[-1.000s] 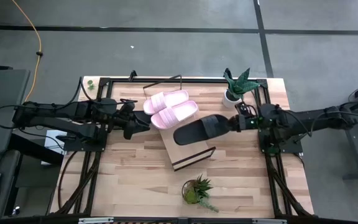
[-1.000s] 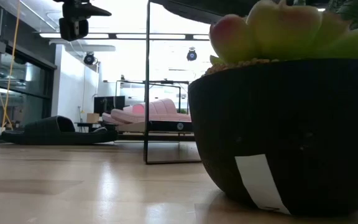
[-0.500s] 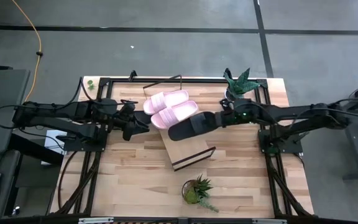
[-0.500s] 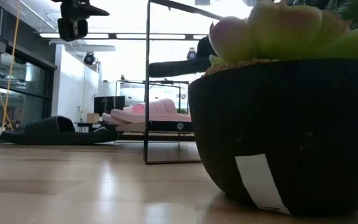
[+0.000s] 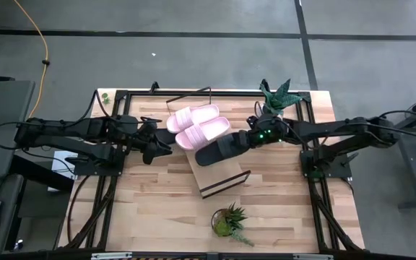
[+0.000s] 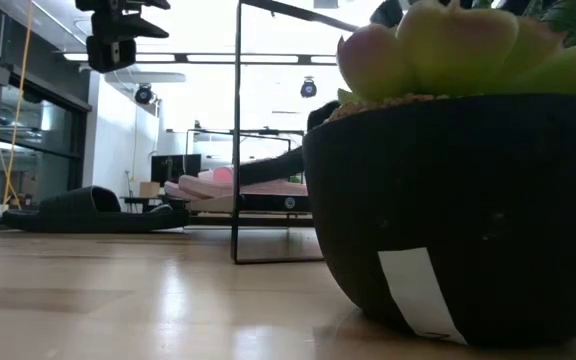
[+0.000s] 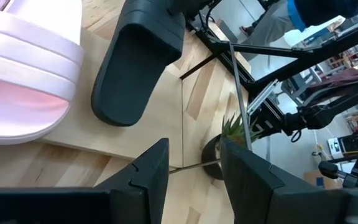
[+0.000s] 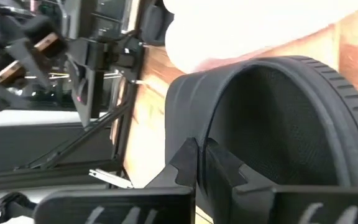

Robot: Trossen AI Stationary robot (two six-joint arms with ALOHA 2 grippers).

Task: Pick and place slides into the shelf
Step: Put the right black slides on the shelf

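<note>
High view: right claw point(image 5: 248, 139) clenched on the strap end of a black slide point(image 5: 222, 149), holding it over the shelf point(image 5: 215, 173), just beside the two pink slides point(image 5: 197, 126) that lie side by side on the shelf's far part. Black slide's heel points toward the left arm; cannot tell if its sole touches the board yet. Right wrist view shows the fingers pinched on the black strap point(image 8: 272, 118), pale pink slide right beyond it. Left claw point(image 5: 166, 146) hovers just beside the shelf's left edge, near the pink pair, fingers point(image 7: 148, 171) parted, grasping nothing. Left wrist view: black slide point(image 7: 135, 62) above the light board, pink slide point(image 7: 23, 74) next to it. Low view: second black slide point(image 6: 88, 210) lies flat on the worktop point(image 6: 168, 300), well apart from the shelf. Potted plant point(image 5: 276, 97) at the worktop's far right corner, another potted plant point(image 5: 228, 220) near the front edge.
</note>
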